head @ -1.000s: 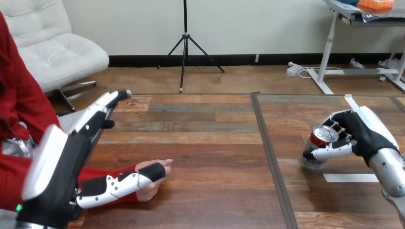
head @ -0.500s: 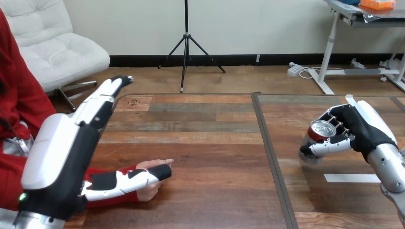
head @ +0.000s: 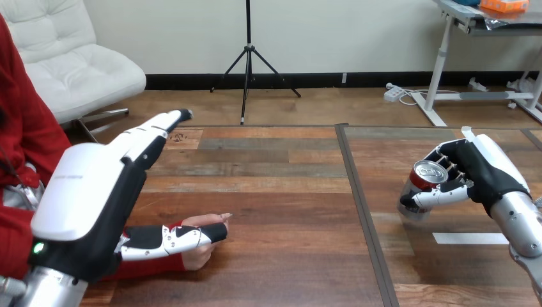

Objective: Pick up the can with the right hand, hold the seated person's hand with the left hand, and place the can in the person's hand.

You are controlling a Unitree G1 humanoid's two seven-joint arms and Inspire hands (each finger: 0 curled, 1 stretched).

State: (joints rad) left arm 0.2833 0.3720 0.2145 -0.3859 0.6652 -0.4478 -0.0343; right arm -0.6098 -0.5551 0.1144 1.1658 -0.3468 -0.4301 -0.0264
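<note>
A red can with a silver top [head: 422, 187] stands tilted at the right of the wooden table [head: 281, 192]. My right hand [head: 489, 173] is shut on it, fingers behind it and thumb across its front. At the left, the person's hand [head: 199, 257], in a red sleeve, rests on the table with its fingers pointing right. My left hand [head: 89, 204] hovers over it, open, with straight fingers reaching up and right. Its thumb lies along the top of the person's hand; I cannot tell whether they touch.
A dark seam [head: 358, 192] runs front to back between the two table halves. A white tape strip [head: 470, 238] lies on the table just in front of the can. A small dark mark [head: 178, 136] sits near the far left edge.
My left hand has swung right and forward over the person's hand, its fingers stretching further out. My right hand has shifted the can slightly up and left. The person's hand has stayed put.
</note>
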